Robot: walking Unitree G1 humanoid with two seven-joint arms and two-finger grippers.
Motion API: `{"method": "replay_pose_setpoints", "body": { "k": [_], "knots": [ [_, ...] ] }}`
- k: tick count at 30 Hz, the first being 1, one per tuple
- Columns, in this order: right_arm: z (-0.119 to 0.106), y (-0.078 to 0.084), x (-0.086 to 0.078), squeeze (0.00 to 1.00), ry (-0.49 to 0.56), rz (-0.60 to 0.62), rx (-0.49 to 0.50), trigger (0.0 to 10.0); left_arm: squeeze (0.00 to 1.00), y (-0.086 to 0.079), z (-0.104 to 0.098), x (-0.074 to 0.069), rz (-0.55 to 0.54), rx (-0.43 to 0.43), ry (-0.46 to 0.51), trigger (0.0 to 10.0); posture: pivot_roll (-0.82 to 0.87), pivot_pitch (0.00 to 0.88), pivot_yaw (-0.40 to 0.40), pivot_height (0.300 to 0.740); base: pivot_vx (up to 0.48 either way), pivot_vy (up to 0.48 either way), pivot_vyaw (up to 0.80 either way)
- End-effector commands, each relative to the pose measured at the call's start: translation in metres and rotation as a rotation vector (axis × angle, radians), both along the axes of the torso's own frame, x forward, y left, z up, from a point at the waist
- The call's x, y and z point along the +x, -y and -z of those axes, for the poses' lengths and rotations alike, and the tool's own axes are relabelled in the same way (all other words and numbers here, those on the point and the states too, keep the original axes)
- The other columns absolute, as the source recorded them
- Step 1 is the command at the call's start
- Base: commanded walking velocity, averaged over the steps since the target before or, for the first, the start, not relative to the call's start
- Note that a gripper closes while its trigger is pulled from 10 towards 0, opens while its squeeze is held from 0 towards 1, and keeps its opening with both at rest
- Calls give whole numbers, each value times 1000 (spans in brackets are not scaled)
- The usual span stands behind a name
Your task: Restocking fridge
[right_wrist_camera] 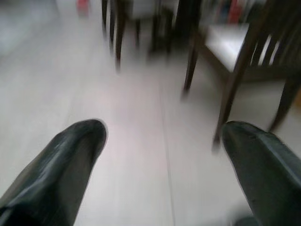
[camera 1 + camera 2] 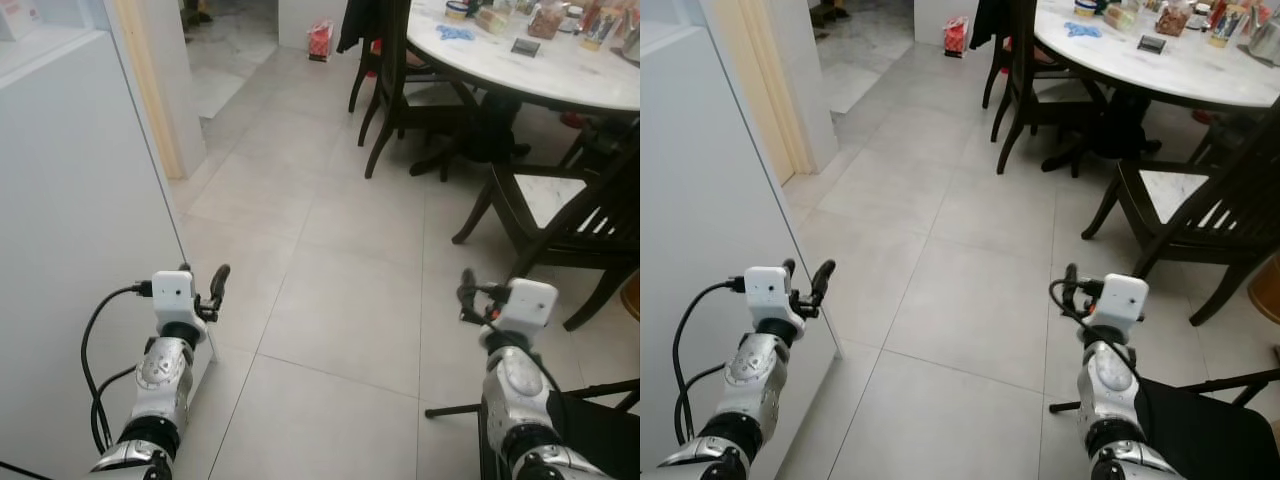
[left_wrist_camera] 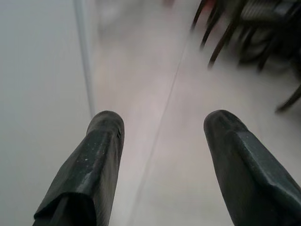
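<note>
Left eye view looks down on pale floor tiles (image 2: 340, 300), with the white fridge door (image 2: 70, 250) just beside the left gripper (image 3: 162, 141). Both it and the right gripper (image 1: 162, 146) gape wide, holding nothing. Dark chairs (image 2: 560, 210) ring the cluttered round table (image 2: 560, 70).

claws: 2 (image 2: 203, 283) (image 2: 467, 290) | round table: 1 (image 2: 560, 70) | dark chairs: 3 (image 2: 395, 80)

I stand in a home dining area | pale tiled floor (image 2: 340, 300) | round white marble surface (image 2: 560, 70) crowded with jars | dark wooden chairs (image 2: 560, 210) | white fridge door (image 2: 70, 250) at my left
</note>
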State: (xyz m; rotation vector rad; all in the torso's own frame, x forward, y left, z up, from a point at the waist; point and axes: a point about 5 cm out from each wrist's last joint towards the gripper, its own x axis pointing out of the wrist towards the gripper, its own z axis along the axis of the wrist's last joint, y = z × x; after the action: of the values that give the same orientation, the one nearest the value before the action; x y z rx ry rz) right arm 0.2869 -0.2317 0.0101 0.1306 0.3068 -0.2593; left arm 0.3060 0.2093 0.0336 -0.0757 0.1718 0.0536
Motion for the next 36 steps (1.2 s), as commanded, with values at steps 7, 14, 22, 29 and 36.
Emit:
{"method": "replay_pose_setpoints", "body": {
  "k": [7,14,22,29,36],
  "knots": [
    [71,-10,-74,0,-454,-25,93,10000,0,-2,78,-67,54,82,-545,10000,51,0,-68,740,0,0,0],
    [88,-22,-99,0,-545,17,191,10000,0,-16,102,-106,-75,36,-724,10000,43,0,-57,740,0,0,0],
    [93,-25,-107,0,-566,43,254,10000,0,-18,102,-107,-46,41,-725,10000,47,0,-40,740,0,0,0],
    [86,-22,-93,0,-572,27,247,10000,0,-22,98,-101,-94,22,-702,10000,70,0,-40,740,0,0,0],
    [87,-24,-93,0,-569,19,247,10000,0,-22,98,-100,-92,23,-705,10000,63,0,-43,740,0,0,0]
  ]
}}
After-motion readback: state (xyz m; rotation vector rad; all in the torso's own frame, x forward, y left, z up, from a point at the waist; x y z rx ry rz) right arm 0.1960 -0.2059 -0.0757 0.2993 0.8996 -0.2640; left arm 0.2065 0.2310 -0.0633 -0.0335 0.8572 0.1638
